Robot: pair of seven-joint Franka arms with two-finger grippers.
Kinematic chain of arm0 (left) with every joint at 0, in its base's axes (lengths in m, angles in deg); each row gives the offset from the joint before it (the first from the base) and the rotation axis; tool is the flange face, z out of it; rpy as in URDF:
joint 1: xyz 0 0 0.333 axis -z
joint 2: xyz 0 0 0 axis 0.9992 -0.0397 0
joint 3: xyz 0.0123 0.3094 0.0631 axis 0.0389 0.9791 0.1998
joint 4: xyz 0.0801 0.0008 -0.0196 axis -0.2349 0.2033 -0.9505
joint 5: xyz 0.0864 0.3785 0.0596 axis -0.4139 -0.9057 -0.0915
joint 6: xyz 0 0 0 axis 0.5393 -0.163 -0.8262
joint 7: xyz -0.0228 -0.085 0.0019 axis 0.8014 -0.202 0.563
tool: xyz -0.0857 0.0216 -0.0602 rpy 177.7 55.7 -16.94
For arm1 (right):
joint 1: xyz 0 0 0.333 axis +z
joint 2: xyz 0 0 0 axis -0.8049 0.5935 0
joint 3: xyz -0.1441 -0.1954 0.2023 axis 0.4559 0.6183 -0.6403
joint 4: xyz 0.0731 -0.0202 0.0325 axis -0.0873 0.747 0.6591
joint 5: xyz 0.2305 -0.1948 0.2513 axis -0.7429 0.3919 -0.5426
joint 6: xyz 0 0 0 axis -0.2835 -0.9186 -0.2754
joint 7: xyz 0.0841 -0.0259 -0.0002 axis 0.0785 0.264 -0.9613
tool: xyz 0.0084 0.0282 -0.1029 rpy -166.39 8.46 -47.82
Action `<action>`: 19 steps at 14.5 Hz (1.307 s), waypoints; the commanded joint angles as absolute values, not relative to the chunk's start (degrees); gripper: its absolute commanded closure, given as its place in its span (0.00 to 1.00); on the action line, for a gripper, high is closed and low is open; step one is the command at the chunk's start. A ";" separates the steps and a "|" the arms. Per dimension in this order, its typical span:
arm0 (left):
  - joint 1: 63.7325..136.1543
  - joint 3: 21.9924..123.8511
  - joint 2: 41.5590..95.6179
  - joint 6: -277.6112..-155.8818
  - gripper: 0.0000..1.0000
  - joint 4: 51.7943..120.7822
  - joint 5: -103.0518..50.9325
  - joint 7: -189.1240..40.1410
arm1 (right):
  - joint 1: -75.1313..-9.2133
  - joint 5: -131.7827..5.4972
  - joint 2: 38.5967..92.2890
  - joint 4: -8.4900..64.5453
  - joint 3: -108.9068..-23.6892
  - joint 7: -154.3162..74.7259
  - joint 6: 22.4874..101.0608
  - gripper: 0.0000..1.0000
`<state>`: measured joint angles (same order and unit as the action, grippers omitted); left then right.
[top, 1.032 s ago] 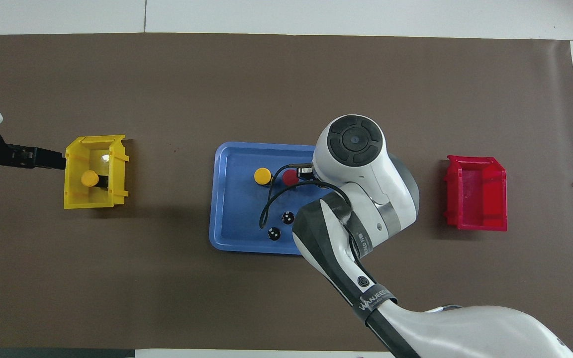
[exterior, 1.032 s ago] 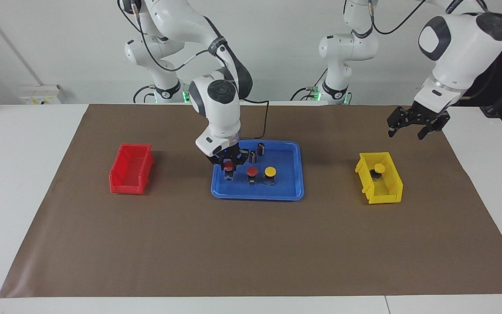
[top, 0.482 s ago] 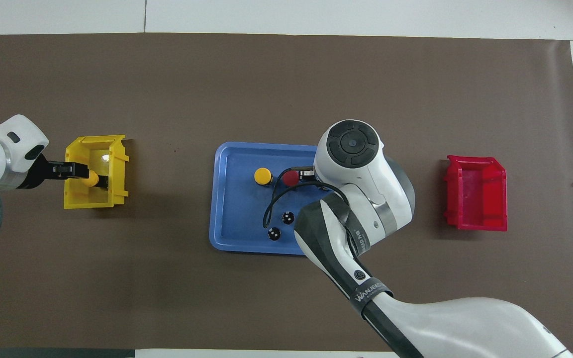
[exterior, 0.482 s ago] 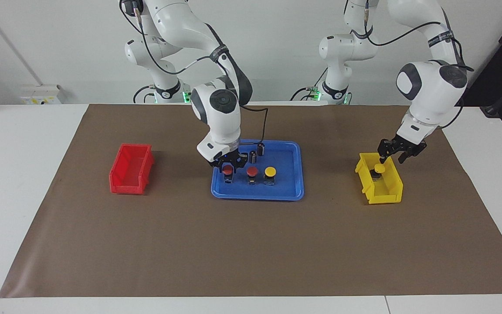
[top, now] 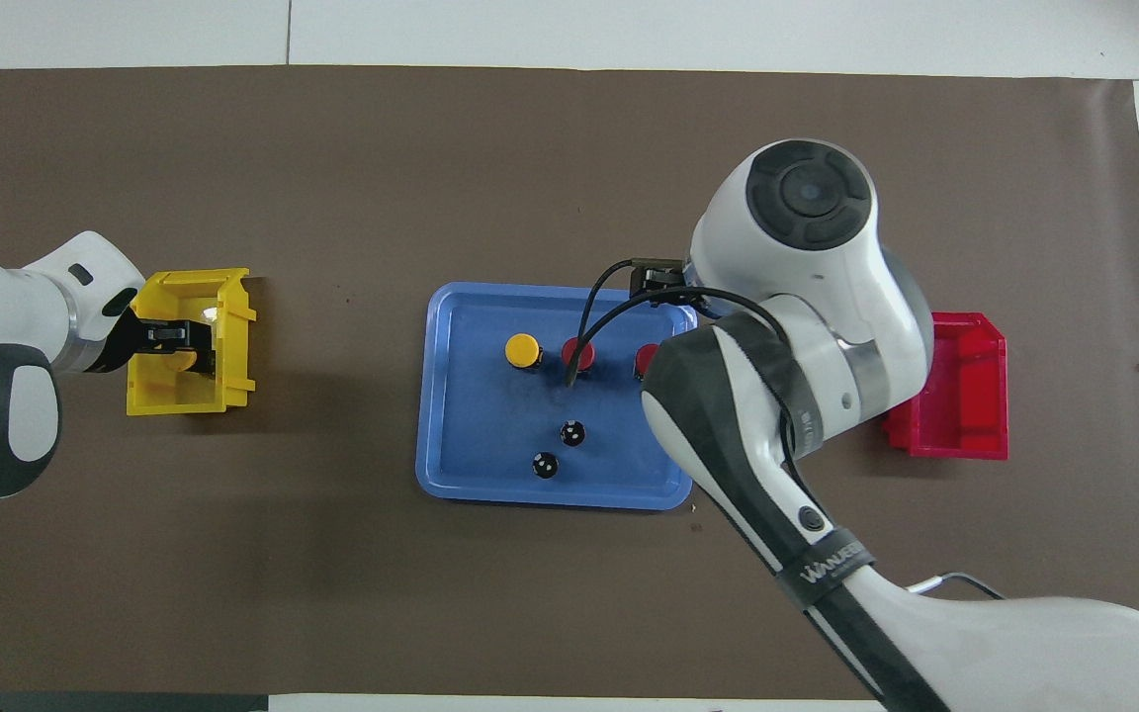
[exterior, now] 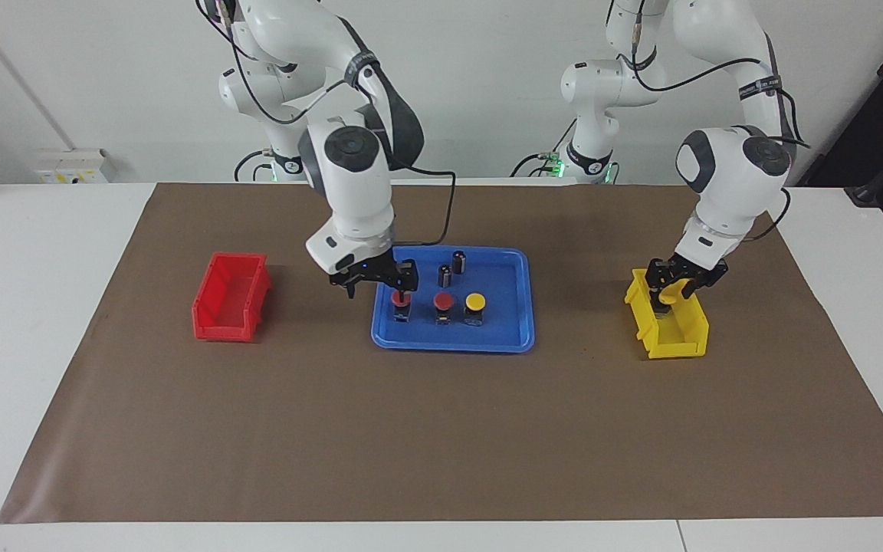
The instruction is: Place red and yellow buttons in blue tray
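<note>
The blue tray [exterior: 504, 310] [top: 471, 415] lies mid-table. In it stand two red buttons [exterior: 401, 298] [exterior: 442, 301] and one yellow button [exterior: 474, 302], in a row. In the overhead view they are the red buttons [top: 644, 362] [top: 577, 353] and the yellow one [top: 522, 349]. My right gripper [exterior: 378, 286] is open and empty, high above the tray's edge at the right arm's end, beside the end red button. My left gripper [exterior: 669, 282] [top: 170, 339] is down in the yellow bin [exterior: 675, 349] at the second yellow button [exterior: 671, 290].
Two capless dark cylinders [exterior: 445, 274] [exterior: 459, 261] stand in the tray, nearer to the robots than the buttons. An empty red bin [exterior: 231, 297] [top: 965, 396] sits toward the right arm's end. A brown mat [exterior: 441, 429] covers the table.
My right gripper let go of the end red button, rose and moved off toward the red bin. My left gripper came down from above the table into the yellow bin, onto the yellow button.
</note>
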<state>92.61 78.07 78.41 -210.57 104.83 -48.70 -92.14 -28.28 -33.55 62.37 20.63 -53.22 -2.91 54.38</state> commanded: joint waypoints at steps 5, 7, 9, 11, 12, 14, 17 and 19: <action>92.47 78.32 78.21 -214.07 0.48 107.52 -48.82 -91.96 | -39.87 -31.69 51.52 20.52 -53.65 -15.60 43.60 0.00; 92.38 78.32 78.21 -214.07 0.96 107.43 -48.91 -91.96 | -42.95 -30.71 50.11 18.33 -53.56 -20.53 37.98 0.00; 91.77 78.32 77.69 -212.76 0.99 105.60 -48.91 -91.87 | -46.55 -30.71 50.01 17.00 -53.65 -25.18 35.15 0.00; 92.12 78.41 78.12 -202.88 0.99 99.30 -48.91 -91.78 | -47.79 -30.45 50.19 15.95 -53.65 -26.52 33.83 0.00; 92.47 78.32 78.47 -195.59 0.99 94.39 -48.91 -91.61 | -47.97 -30.01 50.10 16.03 -53.65 -26.70 33.04 0.00; 93.34 77.71 78.39 -184.14 0.98 84.45 -48.82 -91.08 | -49.81 -30.62 49.84 16.12 -53.56 -29.93 30.84 0.00; 101.24 77.53 78.03 -186.62 0.99 84.04 -47.95 -83.02 | -54.64 -30.71 48.00 17.61 -53.91 -35.31 30.57 0.00; 107.82 77.44 77.34 -190.67 0.99 86.16 -46.90 -76.96 | -55.79 -30.71 47.73 17.62 -54.79 -34.87 29.96 0.00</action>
